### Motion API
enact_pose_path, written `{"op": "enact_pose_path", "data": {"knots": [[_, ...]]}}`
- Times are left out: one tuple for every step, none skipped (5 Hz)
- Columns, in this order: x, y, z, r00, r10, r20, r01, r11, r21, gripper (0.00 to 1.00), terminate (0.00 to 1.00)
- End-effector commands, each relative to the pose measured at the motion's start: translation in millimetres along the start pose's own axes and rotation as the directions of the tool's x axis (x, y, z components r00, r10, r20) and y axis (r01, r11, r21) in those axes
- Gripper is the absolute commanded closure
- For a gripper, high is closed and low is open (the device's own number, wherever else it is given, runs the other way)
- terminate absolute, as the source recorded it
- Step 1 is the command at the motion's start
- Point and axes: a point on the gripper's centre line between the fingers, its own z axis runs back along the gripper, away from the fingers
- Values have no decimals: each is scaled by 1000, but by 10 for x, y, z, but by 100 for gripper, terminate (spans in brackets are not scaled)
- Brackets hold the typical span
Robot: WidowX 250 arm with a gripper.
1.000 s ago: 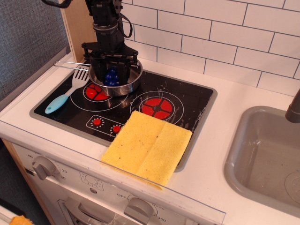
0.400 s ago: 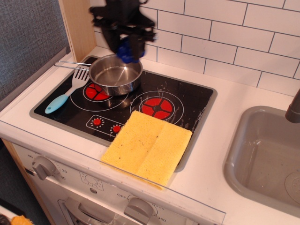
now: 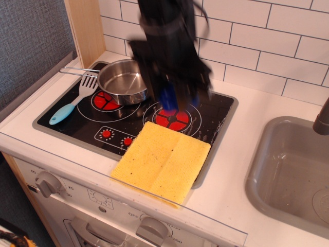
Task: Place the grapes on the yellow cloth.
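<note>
White tiles back a bench with a black hob [image 3: 205, 110] toward its left end and a grey sink [image 3: 288, 175] at its right edge. Blurred above the hob's middle, the claw [image 3: 177, 98] is clamped on the grapes [image 3: 168, 98], blue showing between its 2 fingers. They hang above the red burner [image 3: 172, 117], just behind the cloth [image 3: 162, 160] at the front edge. Near the back-left corner sits a pot [image 3: 122, 82], a spatula [image 3: 72, 103] beside it.

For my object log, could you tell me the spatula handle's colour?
Light blue; the spatula handle shows in the observation.image view.
</note>
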Motion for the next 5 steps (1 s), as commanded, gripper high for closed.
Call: {"op": "enact_pose_path", "data": {"knots": [[-330,-5,-294,995,-8,-104,8,1000,2,100,0],[-463,38,-413,988,-13,-151,16,1000,16,100,0],[-561,30,-456,982,2,-187,3,1000,26,0,0],[-536,14,-329,986,9,-166,-5,1000,21,0,0],[-558,113,-139,989,79,-129,-75,997,31,0,0]]}}
